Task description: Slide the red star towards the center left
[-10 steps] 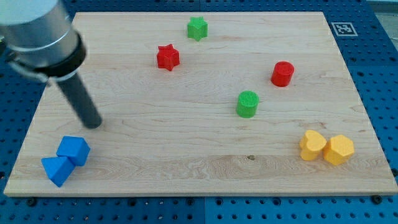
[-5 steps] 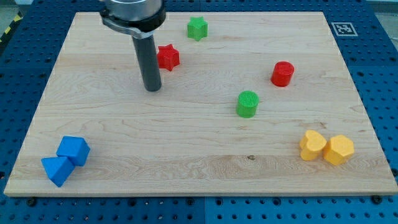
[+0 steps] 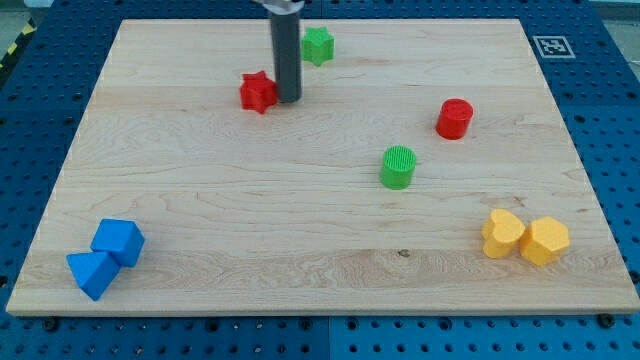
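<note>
The red star [image 3: 257,92] lies on the wooden board [image 3: 200,200] in the upper middle-left part of the view. My tip [image 3: 289,99] stands right against the star's right side, touching it. The dark rod rises from there straight to the view's top. A green star [image 3: 318,45] lies just up and to the right of the rod.
A red cylinder [image 3: 454,118] and a green cylinder [image 3: 398,167] lie right of centre. Two yellow blocks [image 3: 502,234] [image 3: 544,240] sit at the lower right. Two blue blocks [image 3: 119,242] [image 3: 91,272] sit at the lower left corner.
My tip swept from the board's left side up and right, passed around the red star to its right side, and the star has shifted slightly left.
</note>
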